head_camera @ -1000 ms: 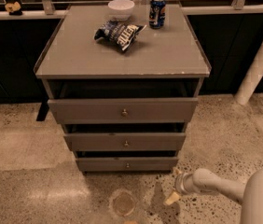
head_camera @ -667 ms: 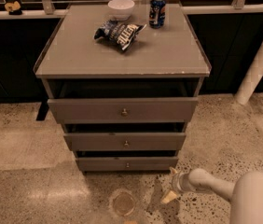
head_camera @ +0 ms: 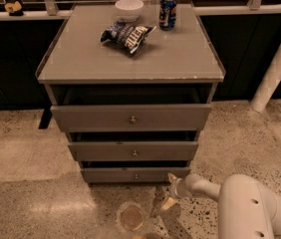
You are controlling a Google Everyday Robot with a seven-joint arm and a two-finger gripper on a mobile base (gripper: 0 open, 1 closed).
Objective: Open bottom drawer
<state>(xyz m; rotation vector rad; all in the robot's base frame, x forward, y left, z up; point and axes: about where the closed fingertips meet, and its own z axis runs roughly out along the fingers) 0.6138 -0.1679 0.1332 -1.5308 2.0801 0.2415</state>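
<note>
The bottom drawer (head_camera: 130, 175) is the lowest grey front of the cabinet, with a small round metal knob (head_camera: 136, 176). It stands pulled out a little, like the two drawers above it. My gripper (head_camera: 169, 190) is low over the floor, just in front of the bottom drawer's right part. Its two fingers are spread apart and hold nothing. One fingertip (head_camera: 172, 177) is near the drawer's front corner, and I cannot tell if it touches. The white arm (head_camera: 245, 203) comes in from the lower right.
The cabinet top (head_camera: 180, 59) carries a white bowl (head_camera: 129, 8), a chip bag (head_camera: 126, 35) and a blue soda can (head_camera: 168, 12). A white post (head_camera: 280, 63) leans at the right. A round disc (head_camera: 130, 217) lies on the speckled floor before the cabinet.
My gripper and arm have moved left, closer to the bottom drawer's right end. The drawers have not moved.
</note>
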